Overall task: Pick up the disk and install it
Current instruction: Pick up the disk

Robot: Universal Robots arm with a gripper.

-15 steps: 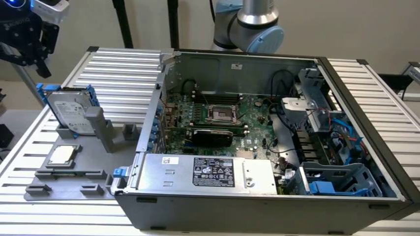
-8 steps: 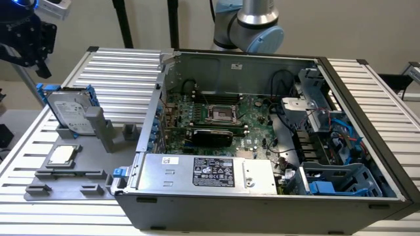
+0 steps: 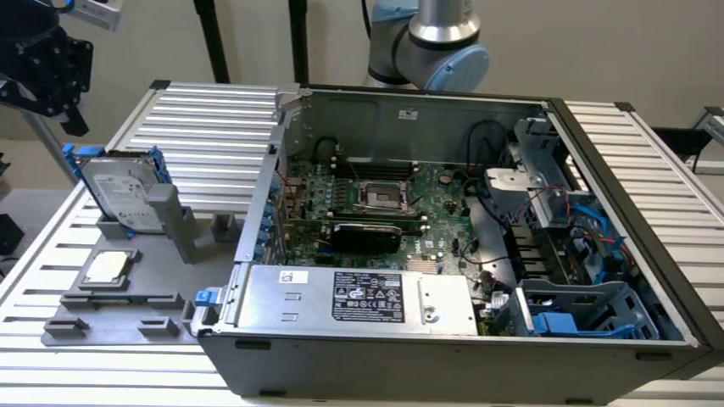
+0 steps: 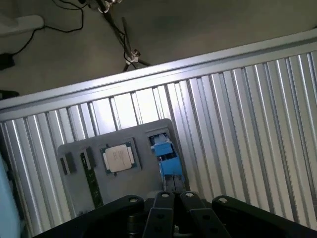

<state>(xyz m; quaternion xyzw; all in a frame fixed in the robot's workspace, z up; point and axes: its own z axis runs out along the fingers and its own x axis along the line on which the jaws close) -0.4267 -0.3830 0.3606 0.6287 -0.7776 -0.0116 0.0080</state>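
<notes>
The disk (image 3: 117,193) stands upright on its edge in a slot of a grey holder (image 3: 169,222) at the exterior view's left. It is silver-grey with a white label and sits in a bright blue frame. My black gripper (image 3: 73,119) hangs in the air above and to the left of it, with nothing in it. In the wrist view the disk (image 4: 166,156) shows edge-on, mostly as its blue frame, just beyond my gripper (image 4: 172,184). The two fingers are pressed together, so it is shut.
A small square CPU chip (image 3: 105,268) lies on the grey fixture plate (image 3: 119,326) in front of the disk. The open computer case (image 3: 633,153) fills the middle and right, with a motherboard, a grey power supply (image 3: 362,297) and blue-clipped bays (image 3: 577,309). All rest on a ribbed aluminium table (image 4: 247,114).
</notes>
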